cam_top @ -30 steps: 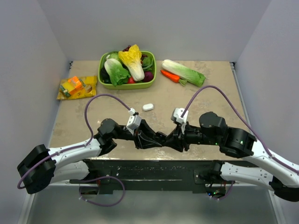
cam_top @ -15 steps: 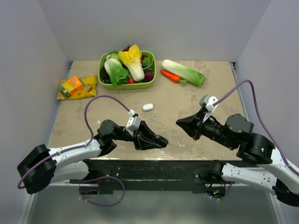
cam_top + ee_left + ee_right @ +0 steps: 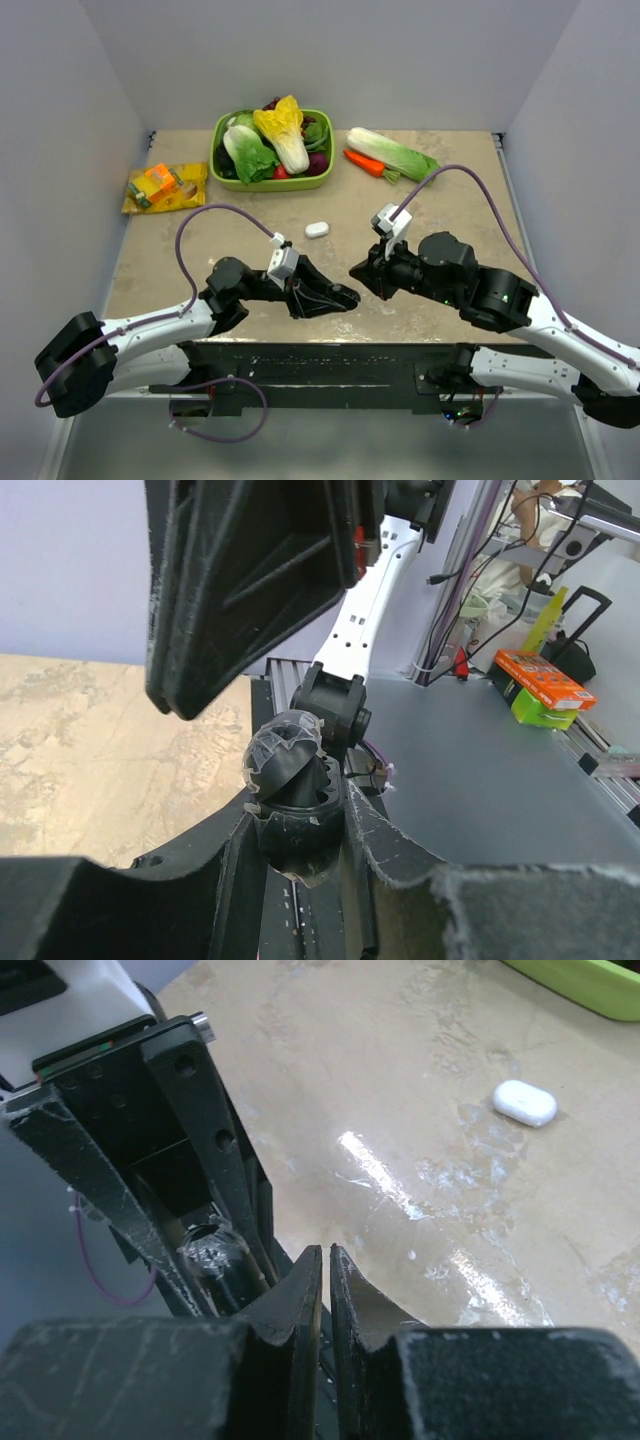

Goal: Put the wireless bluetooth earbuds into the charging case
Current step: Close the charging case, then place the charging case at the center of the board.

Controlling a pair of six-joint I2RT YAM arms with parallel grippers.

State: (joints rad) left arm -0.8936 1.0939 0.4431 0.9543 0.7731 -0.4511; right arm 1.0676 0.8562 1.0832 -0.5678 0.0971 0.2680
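Top external: right gripper sits just beside the left gripper, tips facing, the right one nearer.

Left wrist: it's pinching a round black taped charging case, lid tipped open.

Right wrist: jaws nearly pressed together, case just left of them. Tiny black earbuds? Can't spot them anywhere.

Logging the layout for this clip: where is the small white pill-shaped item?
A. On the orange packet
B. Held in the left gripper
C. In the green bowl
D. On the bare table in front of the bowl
D: the white pill-shaped item lies alone on the table just in front of the green bowl, touching nothing; the left gripper is shut on a black round object instead.
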